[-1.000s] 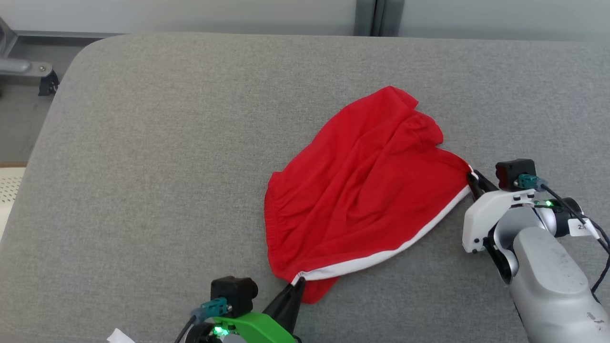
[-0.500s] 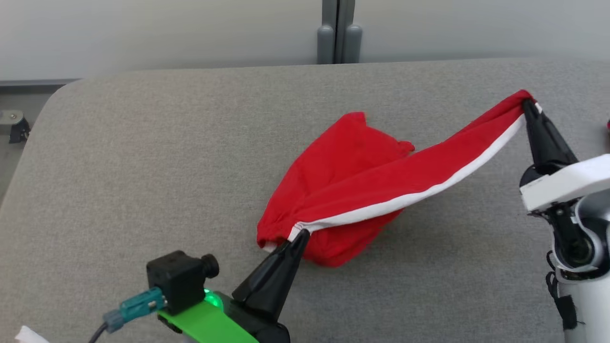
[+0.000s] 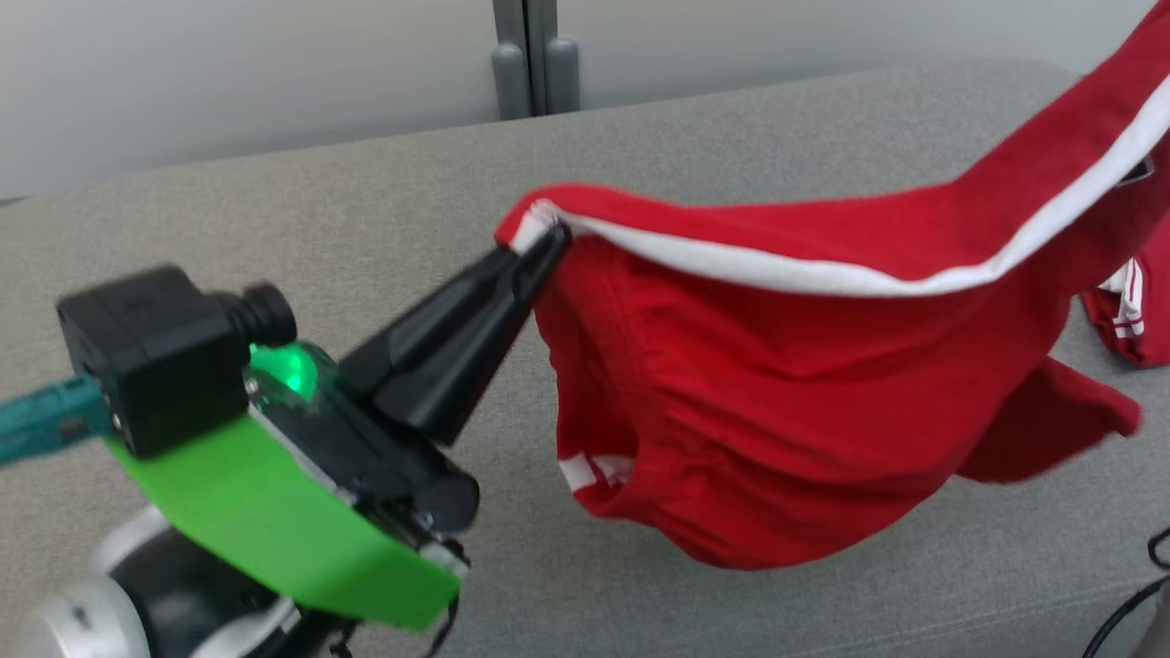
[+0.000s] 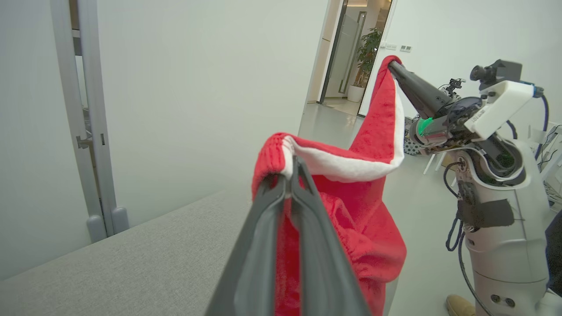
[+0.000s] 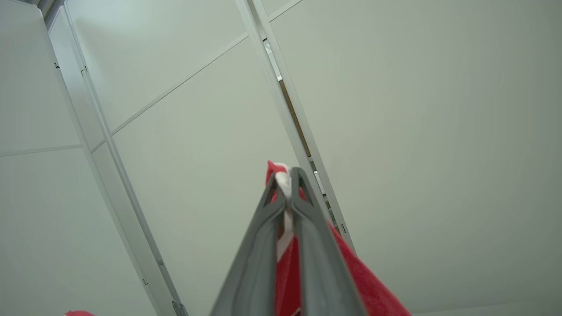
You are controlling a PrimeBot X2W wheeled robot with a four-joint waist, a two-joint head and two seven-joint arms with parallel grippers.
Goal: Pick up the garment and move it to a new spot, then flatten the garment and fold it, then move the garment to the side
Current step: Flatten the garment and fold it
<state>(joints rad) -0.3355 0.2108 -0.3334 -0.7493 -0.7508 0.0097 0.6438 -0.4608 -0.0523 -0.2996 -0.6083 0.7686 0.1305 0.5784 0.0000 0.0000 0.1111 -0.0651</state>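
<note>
Both jaws pinch the garment [image 3: 804,366] aloft — right side higher.

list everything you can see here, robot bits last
garments: two, red with white trim, one hanging in the air above the padded surface, one lying on it at the right
padded surface: one, grey, beneath the garment
wall panels: several, pale, behind the surface
post: one, grey, against the wall at the surface's far edge
potted plant: one, green, in the doorway beyond
left gripper: one, black fingers, green mount, shut on one end of the trim
right gripper: one, black fingers, white mount, shut on the other end
</note>
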